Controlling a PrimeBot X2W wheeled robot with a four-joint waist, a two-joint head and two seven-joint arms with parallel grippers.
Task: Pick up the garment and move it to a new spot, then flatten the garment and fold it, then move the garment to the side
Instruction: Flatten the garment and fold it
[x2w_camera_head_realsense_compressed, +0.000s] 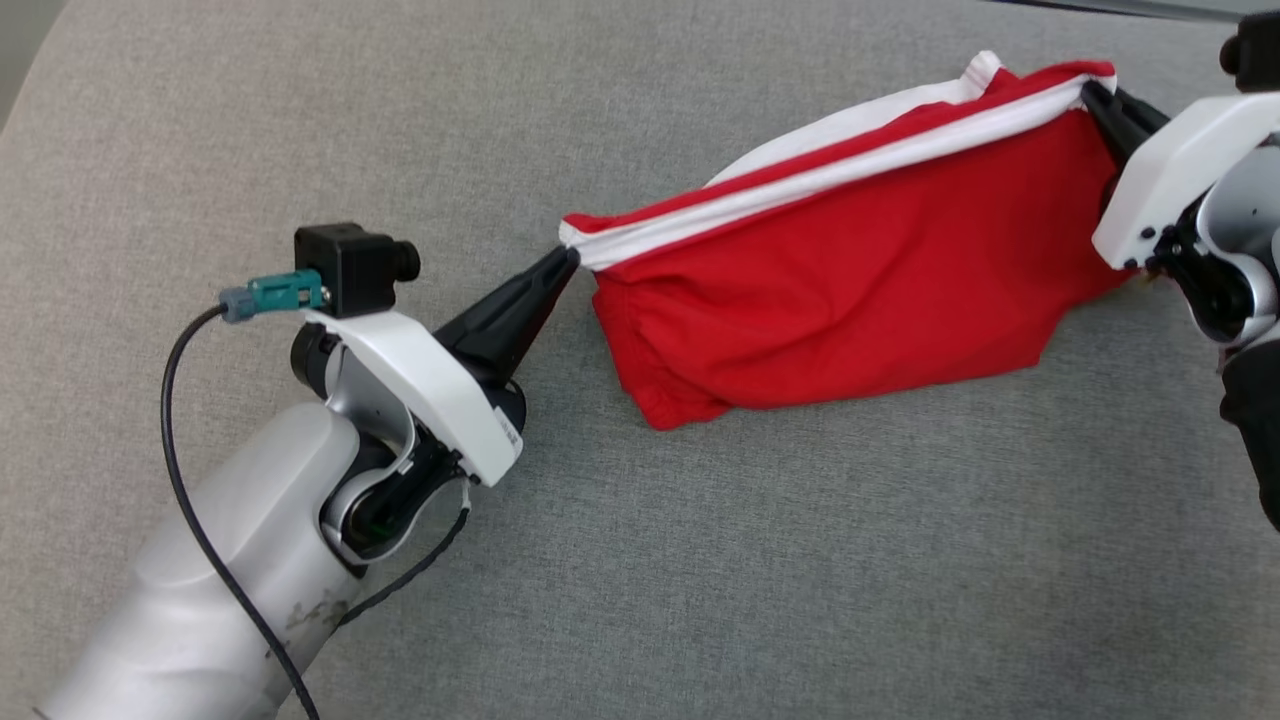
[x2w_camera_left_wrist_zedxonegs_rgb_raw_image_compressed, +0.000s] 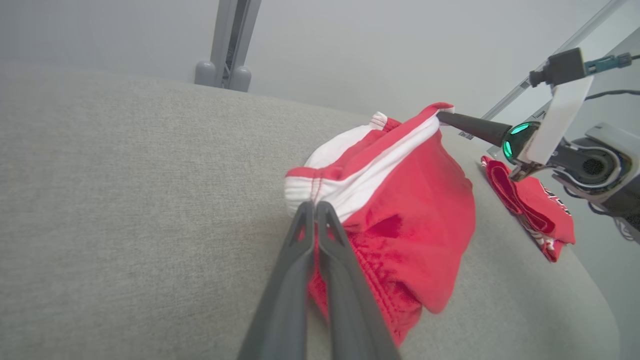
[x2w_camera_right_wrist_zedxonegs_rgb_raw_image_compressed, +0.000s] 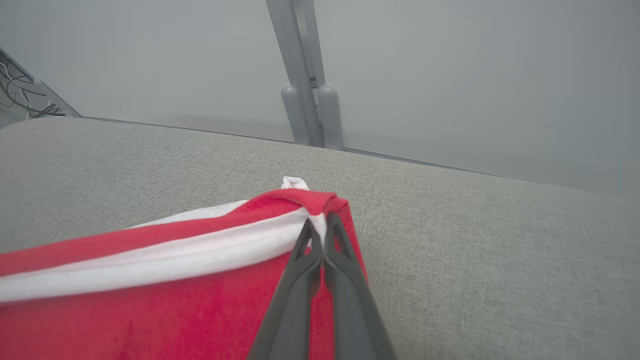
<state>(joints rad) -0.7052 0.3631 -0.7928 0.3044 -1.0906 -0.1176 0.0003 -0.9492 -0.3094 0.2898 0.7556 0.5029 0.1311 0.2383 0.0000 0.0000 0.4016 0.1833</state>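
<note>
Head view: left pincer (x2w_camera_head_realsense_compressed: 566, 262) and right pincer (x2w_camera_head_realsense_compressed: 1092, 96) each pinch the shirt (x2w_camera_head_realsense_compressed: 850, 280) by its striped edge; best pull it taut and level, lowering both together.

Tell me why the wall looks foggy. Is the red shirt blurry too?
Head view: garment sharp, evenly lit, soft shadow beneath. Left wrist view: wall hazy, cushion edge bowed by the wide lens. Right wrist view: wall hazy, near cloth soft.
</note>
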